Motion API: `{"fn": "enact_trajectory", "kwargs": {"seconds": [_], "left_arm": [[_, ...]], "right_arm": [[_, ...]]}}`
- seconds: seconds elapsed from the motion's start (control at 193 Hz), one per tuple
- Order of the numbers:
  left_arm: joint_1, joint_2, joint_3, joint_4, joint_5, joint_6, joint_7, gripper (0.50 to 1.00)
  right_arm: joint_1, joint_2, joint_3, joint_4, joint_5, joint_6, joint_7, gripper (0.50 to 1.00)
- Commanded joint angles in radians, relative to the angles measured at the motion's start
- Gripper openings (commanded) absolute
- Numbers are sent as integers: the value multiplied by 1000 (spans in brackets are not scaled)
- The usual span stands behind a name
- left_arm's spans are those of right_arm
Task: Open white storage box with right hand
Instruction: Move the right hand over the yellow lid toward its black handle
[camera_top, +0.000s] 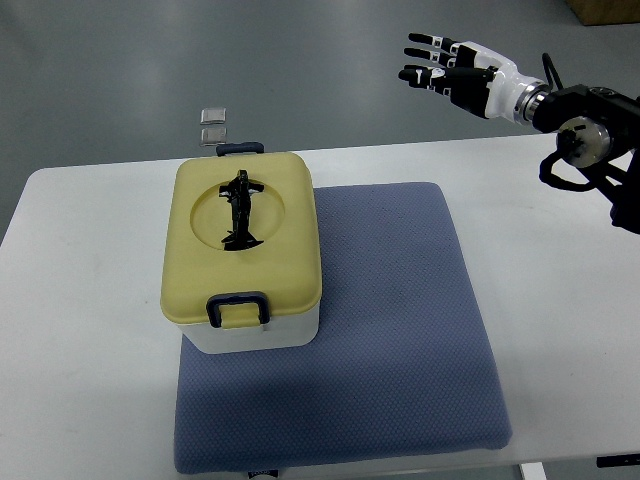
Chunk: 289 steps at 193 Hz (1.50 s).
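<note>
Reaching out with straight, spread fingers and holding nothing, my right hand (440, 66) hung high past the far edge of the table (80, 260). The white storage box (245, 255) (its yellow lid (290, 235) shut) sat on the blue mat (400, 330), well apart, down and to the left of my hand.

1. Views: one, overhead.
2. Position: on the robot's own side, above the white flat worktop (80, 300).
3. Facing: steeply downward and forward, grey floor (150, 60) beyond the far edge.
4. Range: moderate; worktop's left end framed, right and near edges cropped.
5. Shared coverage: none, single view.
</note>
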Motion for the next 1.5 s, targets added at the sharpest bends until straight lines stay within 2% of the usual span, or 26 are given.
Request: {"fn": "enact_trajectory", "kwargs": {"seconds": [0.0, 0.135, 0.285, 0.498, 0.674, 0.814, 1.203, 1.494], "left_arm": [[0, 0, 0, 0, 0, 0, 0, 1000], [0, 0, 0, 0, 0, 0, 0, 1000], [0, 0, 0, 0, 0, 0, 0, 1000], [0, 0, 0, 0, 0, -2, 0, 1000], [0, 0, 0, 0, 0, 0, 0, 1000], [0, 0, 0, 0, 0, 0, 0, 1000], [0, 0, 0, 0, 0, 0, 0, 1000], [0, 0, 0, 0, 0, 0, 0, 1000]], "right_arm": [[3, -9, -1, 1, -93, 19, 51, 921], [14, -21, -7, 3, -249, 48, 130, 921], [46, -40, -10, 49, -424, 49, 166, 917], [139, -30, -42, 110, -694, 46, 181, 917], [268, -21, -125, 159, -822, 51, 273, 917], [339, -15, -180, 195, -882, 54, 302, 917], [500, 140, -335, 265, -1129, 55, 377, 915], [561, 210, -372, 298, -1280, 54, 388, 915]]}}
